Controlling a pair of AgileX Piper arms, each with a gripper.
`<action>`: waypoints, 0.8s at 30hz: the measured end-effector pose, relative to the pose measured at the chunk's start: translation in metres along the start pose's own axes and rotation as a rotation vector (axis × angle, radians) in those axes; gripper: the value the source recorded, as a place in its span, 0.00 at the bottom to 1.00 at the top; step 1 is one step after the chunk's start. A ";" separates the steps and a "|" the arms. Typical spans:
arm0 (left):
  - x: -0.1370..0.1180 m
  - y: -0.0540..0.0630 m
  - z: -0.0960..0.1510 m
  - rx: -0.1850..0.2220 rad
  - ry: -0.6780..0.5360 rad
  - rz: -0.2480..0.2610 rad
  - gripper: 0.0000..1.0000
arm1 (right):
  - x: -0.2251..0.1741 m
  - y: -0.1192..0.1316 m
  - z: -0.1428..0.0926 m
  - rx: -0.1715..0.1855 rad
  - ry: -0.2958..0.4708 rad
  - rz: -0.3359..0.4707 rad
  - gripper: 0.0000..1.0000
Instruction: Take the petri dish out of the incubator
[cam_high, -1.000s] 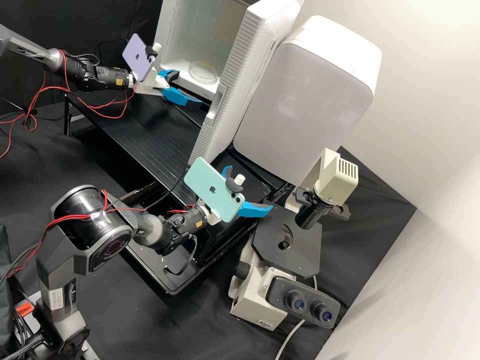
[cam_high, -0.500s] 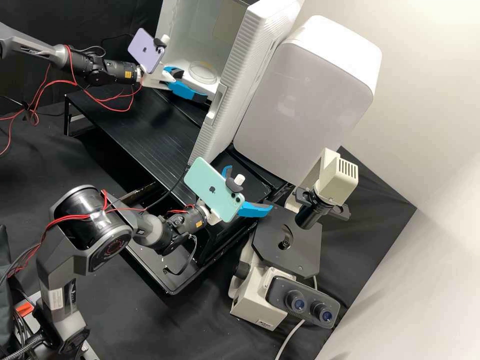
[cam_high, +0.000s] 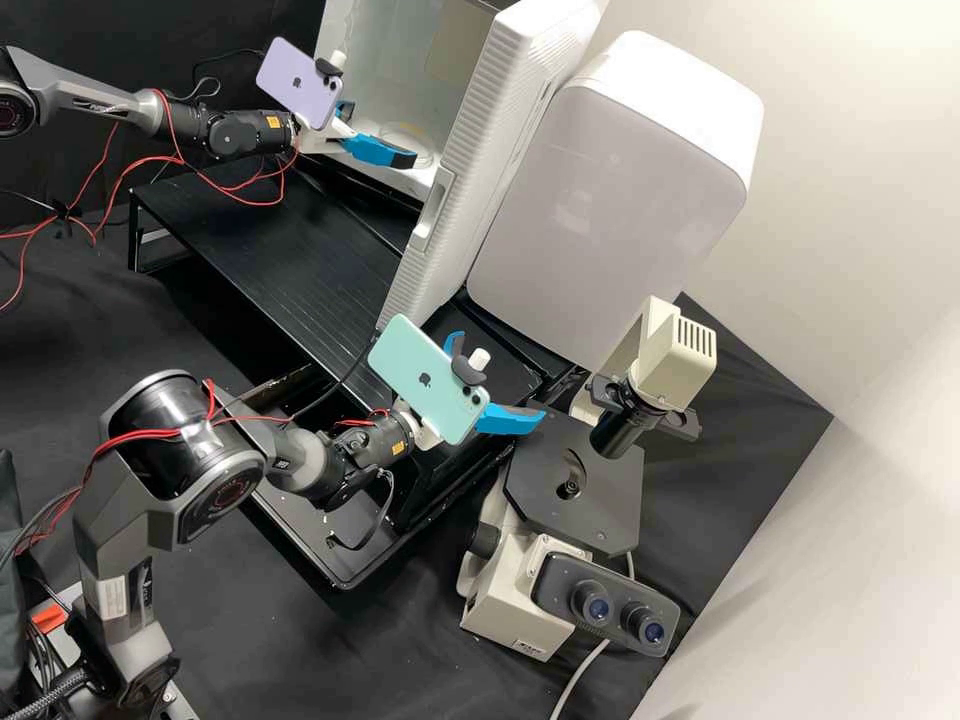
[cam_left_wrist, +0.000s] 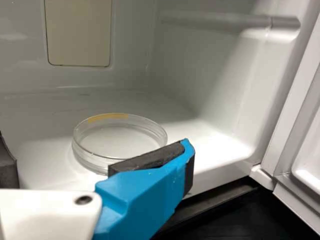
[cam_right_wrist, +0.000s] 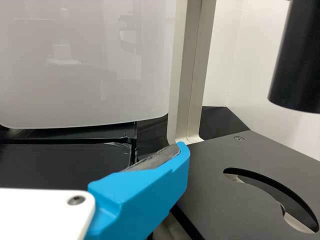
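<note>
Lying on the incubator (cam_left_wrist: 220, 142) floor, the petri dish (cam_left_wrist: 119, 140) sits just beyond the released left pincer (cam_left_wrist: 92, 160).

A white microscope (cam_high: 575, 500) stands at five o'clock on black cloth (cam_high: 330, 650), just beside the black tabletop (cam_high: 290, 270).

On my end the high view is bright on the right, where the white wall (cam_high: 880, 200) and the white cabinet (cam_high: 620, 190) catch soft, diffuse light, while the black cloth (cam_high: 60, 330) on the left swallows it. A broad grey shadow sits on the wall's near right corner. Inside the incubator (cam_left_wrist: 210, 85) the light's uneven, with mild glare on the petri dish (cam_left_wrist: 120, 140) rim. The right wrist view has hazy reflections in a glossy white panel (cam_right_wrist: 85, 60).
</note>
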 end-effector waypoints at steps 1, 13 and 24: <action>0.000 0.000 0.000 0.004 0.001 0.000 1.00 | 0.000 0.000 0.000 0.000 0.000 0.000 1.00; 0.003 0.008 0.014 0.028 -0.010 0.025 1.00 | 0.000 0.000 0.000 0.000 0.000 0.000 1.00; 0.021 -0.004 0.022 0.081 0.069 -0.014 1.00 | 0.000 0.000 0.000 0.000 0.000 0.000 1.00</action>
